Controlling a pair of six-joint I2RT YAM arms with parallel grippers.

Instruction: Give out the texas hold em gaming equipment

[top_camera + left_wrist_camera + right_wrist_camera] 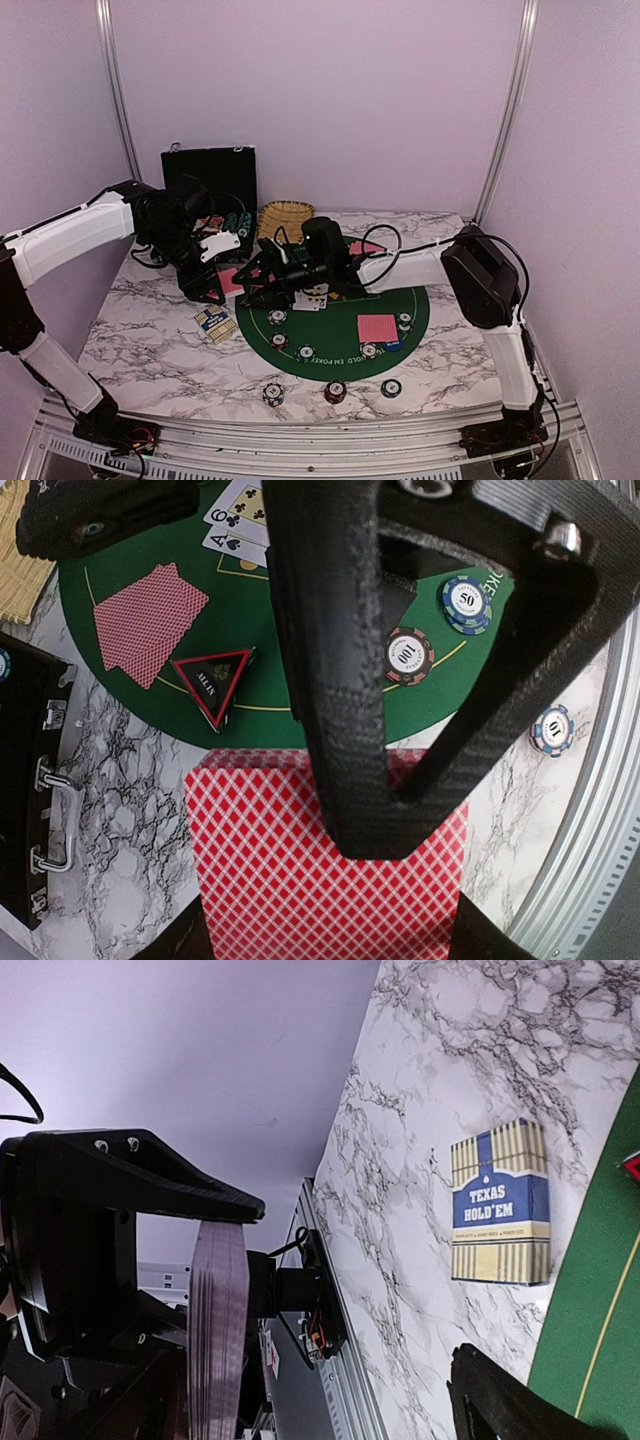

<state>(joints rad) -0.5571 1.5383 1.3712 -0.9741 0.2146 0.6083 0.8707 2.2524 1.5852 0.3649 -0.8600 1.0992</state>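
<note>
My left gripper (213,286) (325,942) is shut on the side edges of a red-backed card deck (290,880) (232,281), held over the marble beside the green mat (405,300). My right gripper (262,285) (300,1410) is open and straddles the deck, which shows edge-on (218,1330); one of its fingers (345,700) crosses the deck's back. Face-down cards (377,327) (148,620), face-up cards (310,298) (240,515), a black-red triangle button (213,683) and chips (409,655) (467,603) lie on the mat. Three chips (335,391) sit on the front marble.
The Texas Hold'em card box (215,322) (498,1200) lies on the marble left of the mat. The open black case (210,175) (30,780) and the straw basket (283,218) stand at the back. The metal table rail (340,1360) runs along the near edge.
</note>
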